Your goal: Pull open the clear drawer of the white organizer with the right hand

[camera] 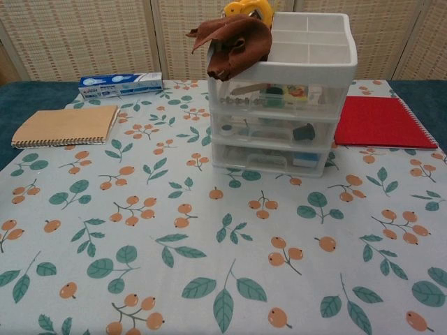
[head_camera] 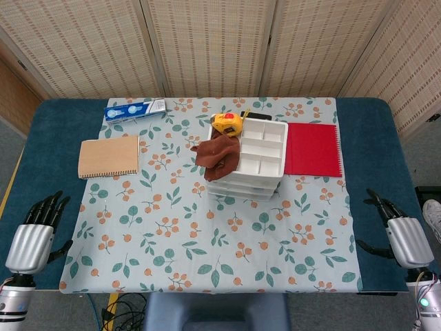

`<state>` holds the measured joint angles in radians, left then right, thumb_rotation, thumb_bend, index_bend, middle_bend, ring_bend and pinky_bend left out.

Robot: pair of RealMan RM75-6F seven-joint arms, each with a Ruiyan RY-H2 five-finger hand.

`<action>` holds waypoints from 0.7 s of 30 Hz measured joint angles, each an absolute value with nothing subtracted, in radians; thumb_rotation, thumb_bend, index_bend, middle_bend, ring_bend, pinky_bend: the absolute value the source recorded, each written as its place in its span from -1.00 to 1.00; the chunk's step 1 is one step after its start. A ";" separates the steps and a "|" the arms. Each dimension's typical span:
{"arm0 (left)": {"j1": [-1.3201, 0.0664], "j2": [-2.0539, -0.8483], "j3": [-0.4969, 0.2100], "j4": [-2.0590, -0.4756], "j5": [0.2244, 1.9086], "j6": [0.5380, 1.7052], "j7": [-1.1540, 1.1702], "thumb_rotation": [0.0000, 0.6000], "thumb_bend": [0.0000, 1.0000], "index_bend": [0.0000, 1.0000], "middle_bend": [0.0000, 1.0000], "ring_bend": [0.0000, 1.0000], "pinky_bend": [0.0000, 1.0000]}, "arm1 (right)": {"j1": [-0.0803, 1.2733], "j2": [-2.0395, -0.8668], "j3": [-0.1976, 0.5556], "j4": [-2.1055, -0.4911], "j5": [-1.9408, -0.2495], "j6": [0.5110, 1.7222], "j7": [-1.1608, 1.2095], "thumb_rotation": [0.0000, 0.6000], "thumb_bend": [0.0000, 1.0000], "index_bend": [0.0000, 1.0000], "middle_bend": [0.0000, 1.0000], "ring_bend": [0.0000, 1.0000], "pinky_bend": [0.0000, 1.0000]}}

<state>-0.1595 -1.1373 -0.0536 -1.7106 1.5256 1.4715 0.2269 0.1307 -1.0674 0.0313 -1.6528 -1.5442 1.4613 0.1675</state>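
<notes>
Right hand (head_camera: 403, 238) at table's near right edge, fingers apart, empty; left hand (head_camera: 34, 234) likewise, near left. White plastic organizer with clear drawers (camera: 279, 105) mid-table, all shut, well apart from both. Risk: light unit sliding forward on pull, spilling brown cloth (camera: 234, 43) and yellow tape measure (head_camera: 227, 123) on top.

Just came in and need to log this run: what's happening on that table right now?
Nothing is being handled yet. The white organizer stands on the floral tablecloth with its clear drawers all closed, a brown cloth draped over its top corner beside a yellow tape measure. The right hand and left hand hover empty above the table's near edges, well away from the organizer. The pull has not started.
</notes>
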 measured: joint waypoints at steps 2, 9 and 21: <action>-0.159 -1.136 -0.053 -1.708 1.525 1.471 0.224 1.00 -0.60 -0.87 -0.92 -0.85 -0.76 | 0.133 -1.068 0.030 -1.656 -1.547 1.454 0.166 1.00 -0.77 -0.98 -0.53 -0.56 -0.28; -0.154 -1.134 -0.051 -1.699 1.528 1.479 0.210 1.00 -0.60 -0.86 -0.92 -0.86 -0.76 | 0.150 -1.064 0.019 -1.685 -1.570 1.416 0.171 1.00 -0.76 -0.98 -0.53 -0.56 -0.28; -0.142 -1.123 -0.048 -1.696 1.539 1.499 0.187 1.00 -0.60 -0.87 -0.92 -0.85 -0.76 | 0.231 -1.098 0.022 -1.747 -1.561 1.271 0.212 1.00 -0.62 -0.98 0.39 0.63 0.99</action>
